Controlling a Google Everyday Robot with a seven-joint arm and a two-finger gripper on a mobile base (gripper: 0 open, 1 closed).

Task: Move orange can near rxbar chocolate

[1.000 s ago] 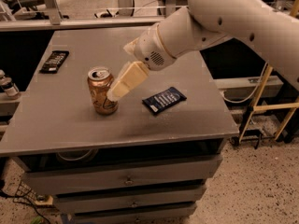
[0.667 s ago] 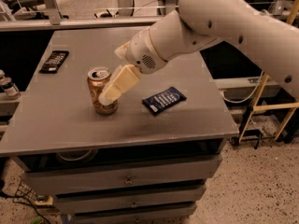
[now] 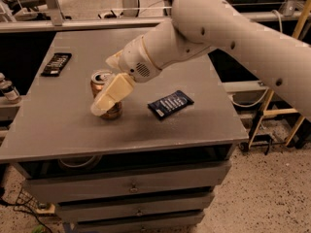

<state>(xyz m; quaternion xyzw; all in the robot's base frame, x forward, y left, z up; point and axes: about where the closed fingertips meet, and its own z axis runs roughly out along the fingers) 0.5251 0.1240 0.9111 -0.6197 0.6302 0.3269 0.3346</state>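
Observation:
The orange can (image 3: 100,79) stands upright on the grey table (image 3: 63,125), left of middle. My gripper (image 3: 103,87) reaches down from the upper right and is open, its jaws astride the can. One cream finger (image 3: 111,93) crosses the can's front and hides most of its side; the other shows just behind the can's top. The rxbar chocolate (image 3: 56,64), a flat black wrapper, lies at the table's far left, well apart from the can.
A navy-blue wrapper bar (image 3: 170,104) lies to the right of the can. My white arm (image 3: 228,38) spans the upper right. Drawers sit below the table's front edge. A small bottle (image 3: 8,91) stands off the left side.
My gripper has moved left and down, from beside the can's right side to astride it. The can and both bars have not moved.

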